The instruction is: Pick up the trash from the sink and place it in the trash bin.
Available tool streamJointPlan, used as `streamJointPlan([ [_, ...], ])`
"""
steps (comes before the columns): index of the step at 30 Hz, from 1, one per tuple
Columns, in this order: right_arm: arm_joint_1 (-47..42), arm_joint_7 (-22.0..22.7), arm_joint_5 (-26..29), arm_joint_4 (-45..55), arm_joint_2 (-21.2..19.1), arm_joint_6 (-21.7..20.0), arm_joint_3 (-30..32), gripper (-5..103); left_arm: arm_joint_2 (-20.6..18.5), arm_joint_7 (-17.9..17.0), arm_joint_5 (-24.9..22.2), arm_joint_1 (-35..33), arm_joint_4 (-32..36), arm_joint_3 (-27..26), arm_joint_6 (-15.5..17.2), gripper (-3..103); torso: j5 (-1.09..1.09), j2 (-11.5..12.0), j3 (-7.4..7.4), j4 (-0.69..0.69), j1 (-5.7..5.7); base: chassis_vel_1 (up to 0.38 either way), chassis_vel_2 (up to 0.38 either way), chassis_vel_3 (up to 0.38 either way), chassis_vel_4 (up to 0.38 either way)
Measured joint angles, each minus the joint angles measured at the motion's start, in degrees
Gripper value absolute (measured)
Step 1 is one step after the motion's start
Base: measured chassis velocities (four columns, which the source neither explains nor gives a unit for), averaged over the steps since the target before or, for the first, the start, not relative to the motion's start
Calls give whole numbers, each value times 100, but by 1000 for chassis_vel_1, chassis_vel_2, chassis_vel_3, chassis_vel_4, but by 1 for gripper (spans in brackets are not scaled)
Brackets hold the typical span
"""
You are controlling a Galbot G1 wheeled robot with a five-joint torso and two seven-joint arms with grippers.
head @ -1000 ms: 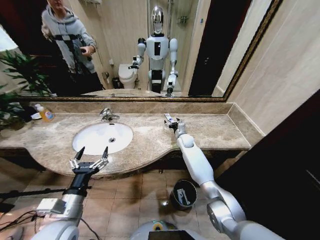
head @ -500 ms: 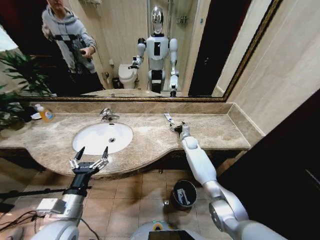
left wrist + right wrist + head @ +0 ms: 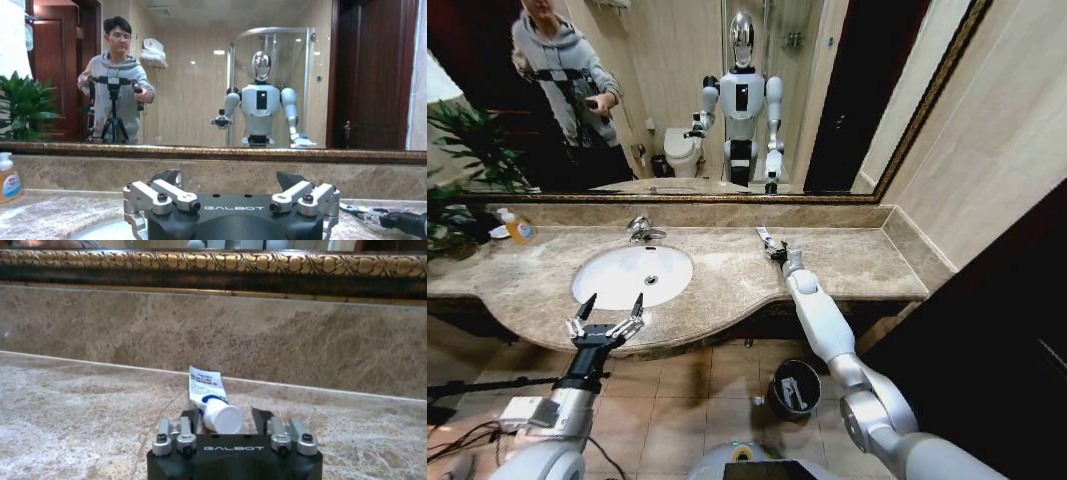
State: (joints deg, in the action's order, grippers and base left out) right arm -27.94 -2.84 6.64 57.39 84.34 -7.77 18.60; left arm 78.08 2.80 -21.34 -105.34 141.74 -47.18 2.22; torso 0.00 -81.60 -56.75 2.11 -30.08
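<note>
The white oval sink (image 3: pixel 597 272) is set in the marble counter, with the chrome faucet (image 3: pixel 639 229) behind it. A white and blue tube (image 3: pixel 763 237) lies on the counter to the right of the sink, near the wall. My right gripper (image 3: pixel 775 250) is closing on the tube (image 3: pixel 204 385) at its cap end, one finger on each side. My left gripper (image 3: pixel 615 300) hangs open over the counter's front edge, before the sink, and holds nothing (image 3: pixel 228 177). The black trash bin (image 3: pixel 776 384) stands on the floor tiles under my right arm.
An orange soap bottle (image 3: pixel 520 228) and a plant (image 3: pixel 462 150) sit at the counter's far left. The mirror (image 3: pixel 727 90) runs along the back wall. A side wall (image 3: pixel 987 150) closes off the counter on the right.
My right arm has shifted slightly, and its gripper has edged toward the wall at the tube. The left arm has not moved.
</note>
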Motion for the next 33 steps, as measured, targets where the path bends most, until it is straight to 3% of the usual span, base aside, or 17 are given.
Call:
streamJointPlan([
  [2,-55,-3,-4,115,-41,-6,-18,45,0,0,0,0,0,0,0,100,1,0,0,-1,0,0,0,0,0],
  [4,-70,-5,-5,156,-63,-15,-27,45,0,0,0,0,0,0,0,100,1,0,0,-1,0,0,0,0,0],
  [5,-80,-9,-5,190,-88,-31,-38,35,0,0,0,0,0,0,0,100,1,0,0,-1,0,0,0,0,0],
  [7,-85,-12,-6,204,-99,-37,-41,35,0,0,0,0,0,0,0,100,1,0,0,0,0,0,0,0,0],
  [10,-170,-12,-20,370,-145,-37,-69,25,0,0,0,0,0,0,0,100,1,0,0,-1,0,0,0,0,0],
  [24,-692,100,174,1465,-365,-195,-86,24,0,0,0,0,0,0,0,100,1,0,0,0,0,0,0,0,0],
  [26,-1078,237,470,2060,-535,-287,-62,24,0,1,0,0,0,0,0,100,1,0,0,0,0,0,0,0,0],
  [33,-2481,374,700,3590,-1100,-327,240,24,0,4,0,0,0,1,0,100,2,0,1,-2,0,0,0,0,0],
])
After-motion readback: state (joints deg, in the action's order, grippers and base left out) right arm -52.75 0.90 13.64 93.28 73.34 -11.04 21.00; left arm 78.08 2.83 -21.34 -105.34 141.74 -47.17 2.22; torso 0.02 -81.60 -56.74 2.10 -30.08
